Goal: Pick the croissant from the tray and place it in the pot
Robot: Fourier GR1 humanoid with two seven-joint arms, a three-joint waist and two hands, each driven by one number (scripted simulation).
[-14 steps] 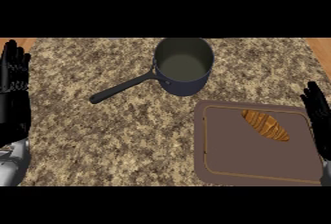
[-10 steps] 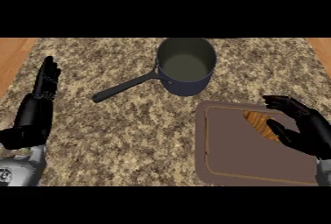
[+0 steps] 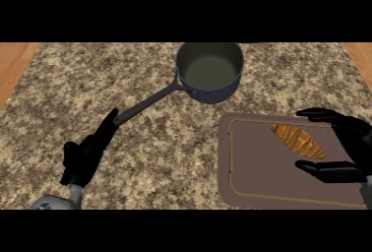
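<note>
A golden-brown croissant (image 3: pixel 298 140) lies in the far right part of the brown tray (image 3: pixel 254 170). My right hand (image 3: pixel 352 147) hovers over the tray's right side, open, with fingers beyond the croissant and thumb on its near side, not touching it. A dark blue pot (image 3: pixel 210 73) stands at the counter's far middle, empty, its long handle (image 3: pixel 149 103) pointing toward the near left. My left hand (image 3: pixel 87 155) is at the near left with fingers straight, its tips close to the handle's end.
The speckled granite counter (image 3: pixel 109 74) fills the view. Wooden floor (image 3: pixel 15 59) shows past its left and right edges.
My right hand has moved left over the tray and now brackets the croissant. My left hand has come inward and right toward the pot handle's end.
</note>
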